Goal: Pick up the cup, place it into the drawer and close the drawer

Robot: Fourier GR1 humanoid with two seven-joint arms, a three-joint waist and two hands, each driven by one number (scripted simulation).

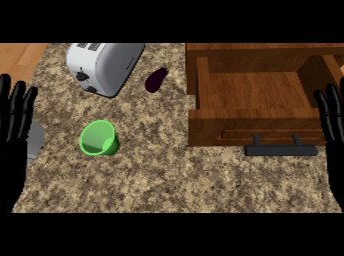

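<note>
On the speckled stone surface (pixel 175 180), left of the middle, a green cup (pixel 99 138) stands upright, its open mouth facing up so the hollow inside shows. It touches nothing and no hand is near it. Up and to the right stands a wooden drawer (pixel 252 92), pulled out and open, its bare wooden bottom visible between its side walls; its front panel faces the lower edge and carries a dark bar handle (pixel 281 149) on two short posts. The cup sits well apart from the drawer, to its left. At the far side of the surface, a silver toaster (pixel 105 65) stands at an angle, with a dark knob on its near end; I can read no brand, label or lettering on it or on anything else. Just to the right of the toaster lies a small dark purple eggplant (pixel 156 79), between the toaster and the drawer. The left hand (pixel 5 130) rests at the left edge, fingers straight and pointing up, holding nothing. The right hand (pixel 342 130) rests the same way at the right edge, beside the drawer's front corner, fingers straight and spread, also holding nothing.
</note>
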